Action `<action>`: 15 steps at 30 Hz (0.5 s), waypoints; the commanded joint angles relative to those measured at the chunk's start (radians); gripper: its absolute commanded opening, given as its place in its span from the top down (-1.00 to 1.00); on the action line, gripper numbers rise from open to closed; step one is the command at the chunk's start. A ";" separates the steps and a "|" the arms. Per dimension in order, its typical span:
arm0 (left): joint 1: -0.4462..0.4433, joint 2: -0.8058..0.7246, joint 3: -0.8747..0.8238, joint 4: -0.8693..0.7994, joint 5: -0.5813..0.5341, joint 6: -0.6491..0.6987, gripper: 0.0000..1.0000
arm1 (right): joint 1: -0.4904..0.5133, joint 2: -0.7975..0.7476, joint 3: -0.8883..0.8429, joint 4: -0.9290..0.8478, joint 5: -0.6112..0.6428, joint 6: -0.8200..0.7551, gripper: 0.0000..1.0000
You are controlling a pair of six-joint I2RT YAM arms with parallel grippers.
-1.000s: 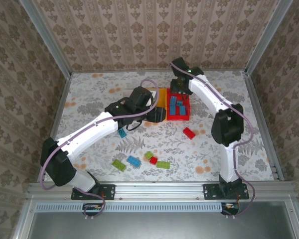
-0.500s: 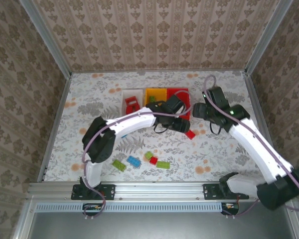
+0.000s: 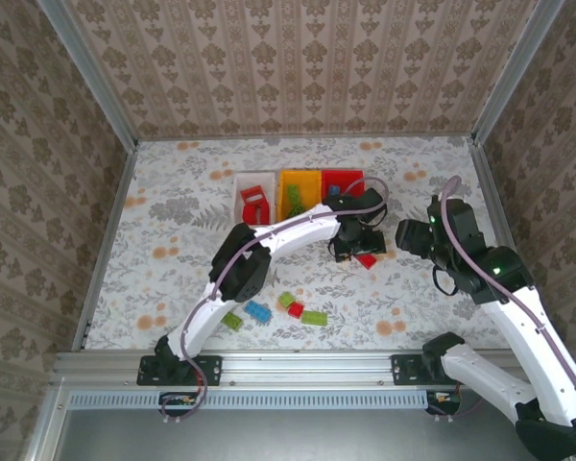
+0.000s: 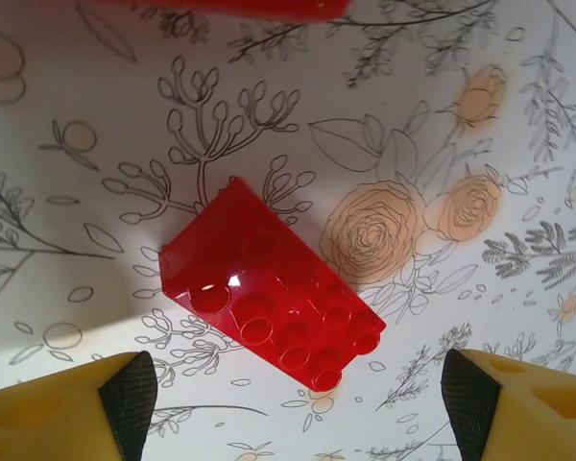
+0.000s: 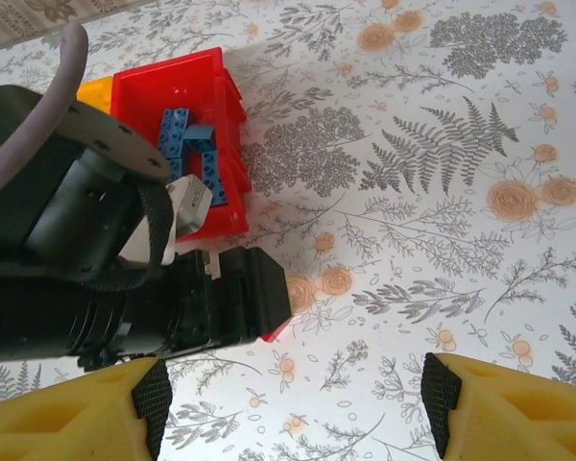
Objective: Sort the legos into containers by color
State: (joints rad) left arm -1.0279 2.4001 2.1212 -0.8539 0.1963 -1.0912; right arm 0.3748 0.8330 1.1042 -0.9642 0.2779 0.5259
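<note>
Red lego (image 4: pixel 269 288) lying loose, centred beneath left gripper (image 4: pixel 296 399), jaws spread wide, right gripper (image 5: pixel 293 403) also spread, empty

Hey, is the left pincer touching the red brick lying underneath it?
Apart. The left wrist view shows the left pincer open, with tablecloth visible between each fingertip and the red brick.

L arm (image 3: pixel 288 229) & R arm (image 3: pixel 530 322): white rounded link shells w/ black joint housings btwn. Lavender-grey cable (image 3: pixel 445 192) loops along each. Black base plates (image 3: pixel 178 370) at near rail. L fingers (image 4: pixel 48 413): yellow plastic, black pads (image 4: pixel 130 394) on inner faces. R fingers (image 5: pixel 518 408): same yellow, black pads. L wrist (image 5: pixel 67 192): black cylindrical body, black strap.
</note>
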 commanded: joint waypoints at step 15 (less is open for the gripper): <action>-0.003 0.148 0.186 -0.208 -0.009 -0.366 -0.07 | -0.005 -0.019 -0.005 -0.044 -0.009 -0.049 -0.47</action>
State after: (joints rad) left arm -1.0264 2.5214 2.2833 -0.9825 0.2016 -1.3899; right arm 0.3748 0.8238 1.1042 -0.9775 0.2771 0.4953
